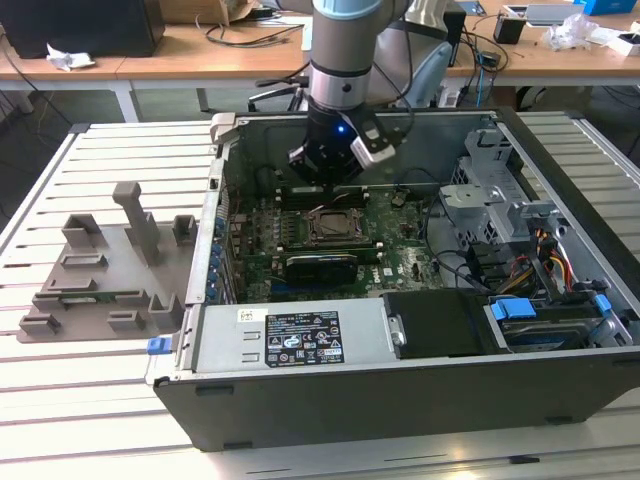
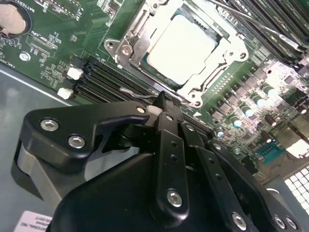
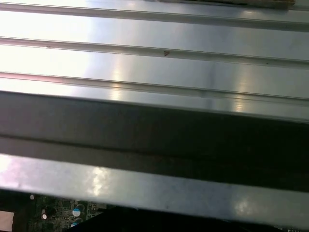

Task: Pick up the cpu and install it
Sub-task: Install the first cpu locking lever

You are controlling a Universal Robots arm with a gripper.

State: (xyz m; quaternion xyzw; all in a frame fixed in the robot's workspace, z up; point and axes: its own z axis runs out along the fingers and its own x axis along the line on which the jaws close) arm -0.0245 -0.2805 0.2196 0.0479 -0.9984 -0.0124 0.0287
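One silvery-white square cpu (image 2: 181, 47) inside its metal-edged socket (image 2: 126, 30)

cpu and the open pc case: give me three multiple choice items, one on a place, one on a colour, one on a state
1. Where does the cpu lie?
A. in the socket frame on the motherboard
B. on the grey tray
C. between the gripper's fingers

2. What colour is the cpu's top?
A. gold
B. silvery white
C. black

3. How does the computer case stand?
A. closed
B. upright
C. on its side, open

Answers: 1 A, the second wrist view shows it seated in the frame. 2 B, its top shows pale metal. 3 C, the exterior view looks down on the board.
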